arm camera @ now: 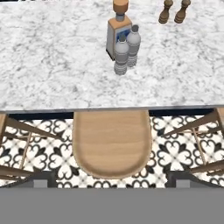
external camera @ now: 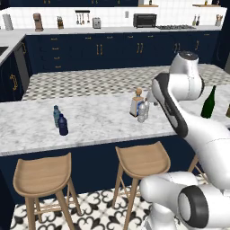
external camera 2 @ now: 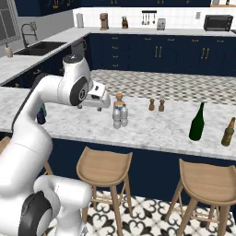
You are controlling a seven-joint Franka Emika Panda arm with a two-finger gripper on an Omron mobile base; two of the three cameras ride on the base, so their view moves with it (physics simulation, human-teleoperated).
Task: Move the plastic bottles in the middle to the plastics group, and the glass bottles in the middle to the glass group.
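Note:
Two clear plastic bottles (external camera: 141, 113) (external camera: 146, 108) stand together mid-counter, tight against the squat glass bottle (external camera: 137, 103) with its brown stopper. The hand view has the same cluster at top: plastic bottles (arm camera: 121, 54) (arm camera: 133, 43) in front of the glass bottle (arm camera: 117, 30). At the left stand the plastics group, a pale-blue bottle (external camera: 56, 114) and a navy bottle (external camera: 63, 125). The glass group's tall green wine bottle (external camera: 209, 102) (external camera 2: 197, 122) is at the right. My gripper (external camera 2: 99, 103) (arm camera: 111, 178) hovers open above the counter's front edge, left of the cluster (external camera 2: 119, 115), holding nothing.
Two small brown shakers (external camera 2: 151, 104) (external camera 2: 161, 105) stand behind and to the right of the cluster. A brown bottle (external camera 2: 227, 132) sits right of the wine bottle. Wooden stools (external camera: 143, 159) (external camera: 42, 175) (arm camera: 111, 142) line the marble counter's (external camera: 99, 121) near side.

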